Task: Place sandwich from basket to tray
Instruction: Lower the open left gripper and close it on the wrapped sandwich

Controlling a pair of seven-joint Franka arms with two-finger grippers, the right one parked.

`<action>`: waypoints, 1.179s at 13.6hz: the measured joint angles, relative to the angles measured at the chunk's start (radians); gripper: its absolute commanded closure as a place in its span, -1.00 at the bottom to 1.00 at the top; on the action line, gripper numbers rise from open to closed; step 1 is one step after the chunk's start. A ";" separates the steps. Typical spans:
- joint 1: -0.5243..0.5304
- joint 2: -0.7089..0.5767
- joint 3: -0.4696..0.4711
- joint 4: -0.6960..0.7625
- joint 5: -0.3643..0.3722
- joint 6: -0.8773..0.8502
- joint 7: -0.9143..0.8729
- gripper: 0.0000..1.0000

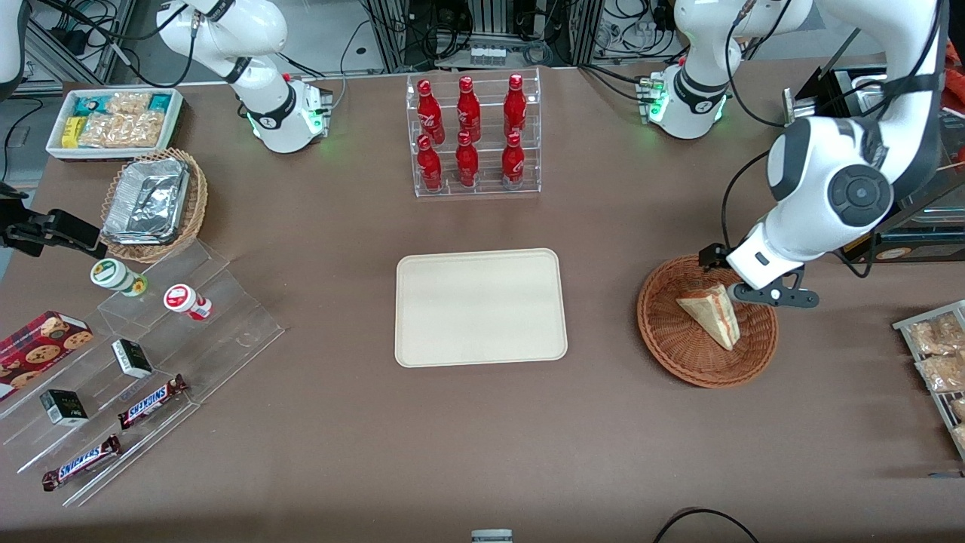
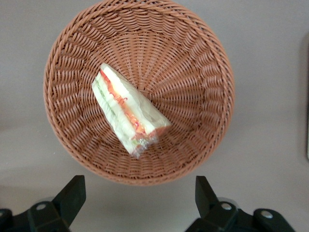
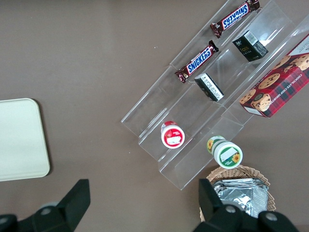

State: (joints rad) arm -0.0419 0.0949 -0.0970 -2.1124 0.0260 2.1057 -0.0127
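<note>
The sandwich (image 1: 712, 313), a pale bread wedge with red and green filling, lies in the reddish-brown wicker basket (image 1: 663, 339) toward the working arm's end of the table. In the left wrist view the sandwich (image 2: 128, 113) rests off-centre in the basket (image 2: 193, 72). My left gripper (image 1: 754, 290) hovers above the basket's rim, on the side farther from the front camera. It is open and empty (image 2: 139, 198), with its fingers spread wide above the table just outside the rim. The cream-beige tray (image 1: 480, 307) lies at mid-table with nothing on it, and also shows in the right wrist view (image 3: 21, 140).
A clear rack of red bottles (image 1: 471, 132) stands farther from the camera than the tray. Clear acrylic steps (image 1: 151, 339) with snack bars and cups, a tan basket of foil trays (image 1: 154, 204) and a white snack bin (image 1: 113, 121) sit toward the parked arm's end. A rack of snack packets (image 1: 938, 354) lies beside the basket.
</note>
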 measured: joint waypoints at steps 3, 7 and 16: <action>0.001 0.011 0.005 -0.050 -0.003 0.088 -0.149 -1.00; 0.000 0.035 0.005 -0.056 -0.004 0.164 -0.546 -1.00; 0.001 0.138 0.032 -0.069 -0.004 0.279 -0.729 -1.00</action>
State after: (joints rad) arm -0.0408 0.2326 -0.0646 -2.1817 0.0220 2.3849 -0.7417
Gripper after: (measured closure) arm 0.000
